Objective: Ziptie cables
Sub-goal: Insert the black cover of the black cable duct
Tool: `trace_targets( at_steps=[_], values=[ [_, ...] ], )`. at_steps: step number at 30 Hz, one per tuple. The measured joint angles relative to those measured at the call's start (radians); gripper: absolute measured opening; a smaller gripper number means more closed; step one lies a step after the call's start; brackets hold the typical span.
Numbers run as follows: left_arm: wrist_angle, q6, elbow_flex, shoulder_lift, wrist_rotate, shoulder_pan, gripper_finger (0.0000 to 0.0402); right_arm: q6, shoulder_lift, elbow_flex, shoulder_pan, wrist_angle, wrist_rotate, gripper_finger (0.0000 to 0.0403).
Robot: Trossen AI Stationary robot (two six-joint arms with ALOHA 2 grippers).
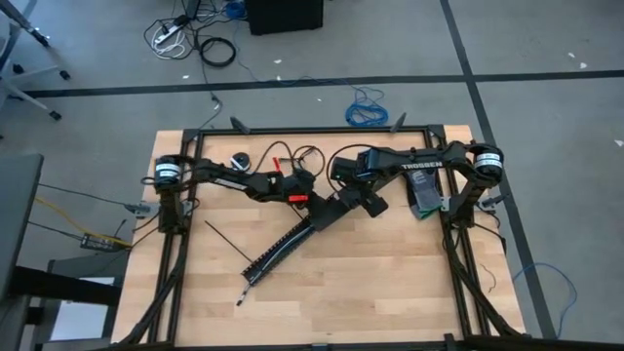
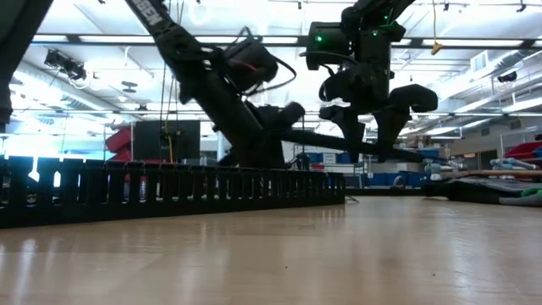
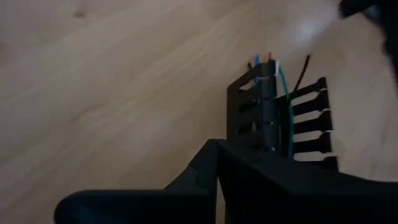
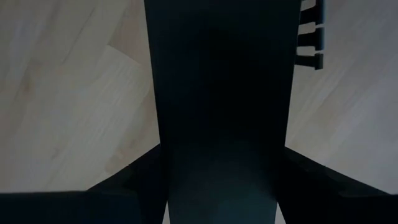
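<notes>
We see the cables [image 3: 278,93] as thin blue, red and green wires running along inside and poking from both ends of a slotted black strip [image 1: 283,249], which lies slantwise across the middle of the wooden table [image 1: 390,283]. One ziptie [image 1: 224,239], a thin black line, lies just left of the strip. The left gripper [image 1: 310,200] is closed at the strip's upper end. The right gripper [image 1: 356,195] clasps the wide strip there, blocking its wrist view.
</notes>
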Motion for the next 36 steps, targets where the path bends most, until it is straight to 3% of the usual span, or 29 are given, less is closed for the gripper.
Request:
trace_targets(
  at_steps=[11,21,36],
  values=[
    [-0.027,0.047,0.116,0.119,0.162,-0.028,0.0000,0.009,-0.002,0.000,0.003,-0.007,0.000,0.0229],
    [-0.033,0.050,0.122,0.094,0.111,-0.021,0.0000,0.010,-0.002,0.000,0.003,0.002,-0.002,0.0229],
    [-0.197,0.155,0.121,-0.134,0.001,0.009,0.0000,-0.039,-0.002,0.000,-0.013,0.028,-0.061,0.0229]
  ],
)
